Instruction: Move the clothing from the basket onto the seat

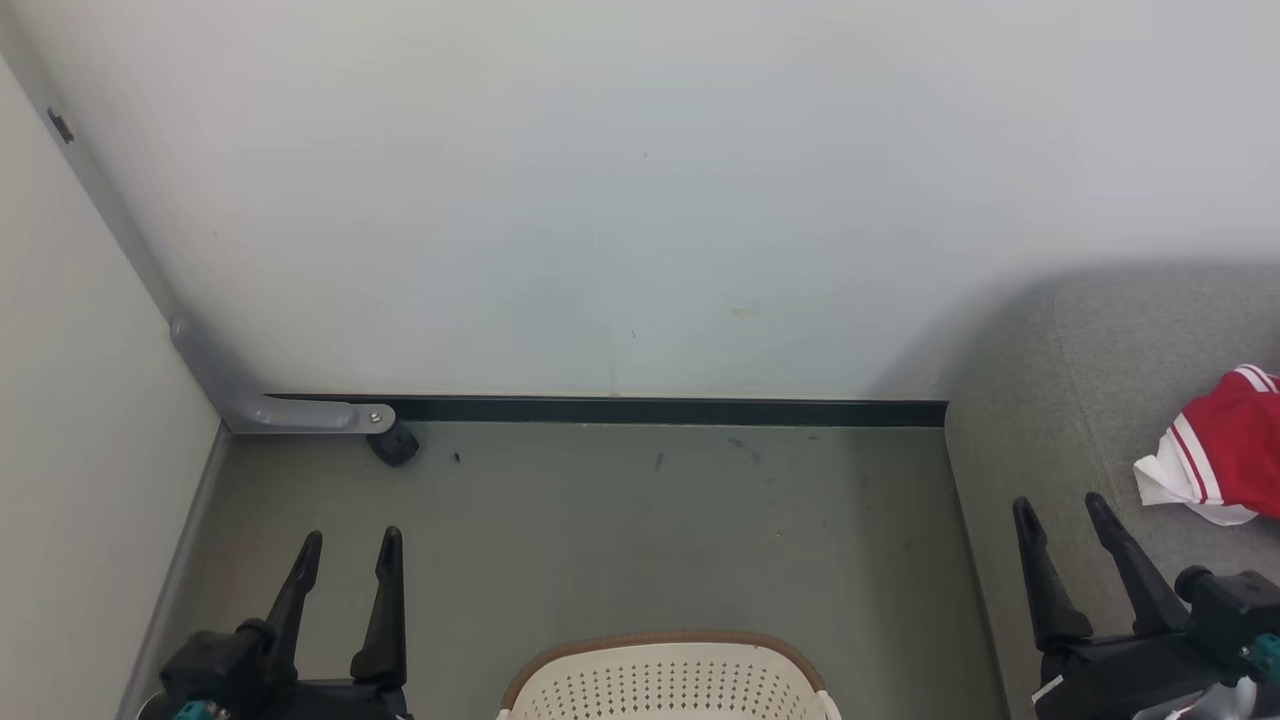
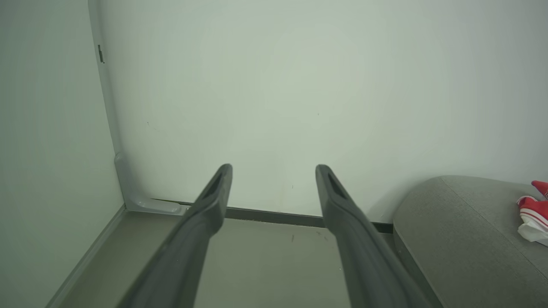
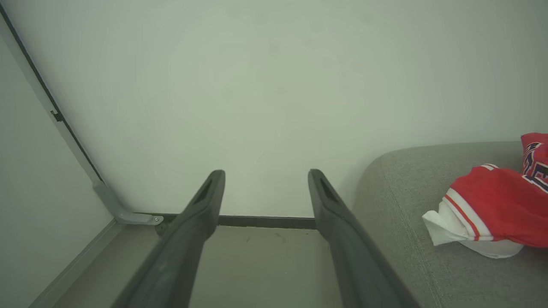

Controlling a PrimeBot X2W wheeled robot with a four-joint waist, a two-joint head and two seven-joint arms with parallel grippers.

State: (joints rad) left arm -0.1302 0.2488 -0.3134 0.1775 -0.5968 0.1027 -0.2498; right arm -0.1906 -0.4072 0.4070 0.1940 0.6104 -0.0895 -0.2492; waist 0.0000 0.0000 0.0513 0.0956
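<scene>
Grey-green floor, white wall; clothing on seat.

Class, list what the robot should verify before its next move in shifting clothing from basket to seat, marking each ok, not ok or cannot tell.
1. Left gripper open, holding nothing: ok.
2. Right gripper open, holding nothing: ok.
3. Red clothing resting on the seat: ok.
4. Basket emptied: cannot tell; its inside is cut off at the head view's bottom edge.
5. Bare seat room beside the clothing: ok.
</scene>
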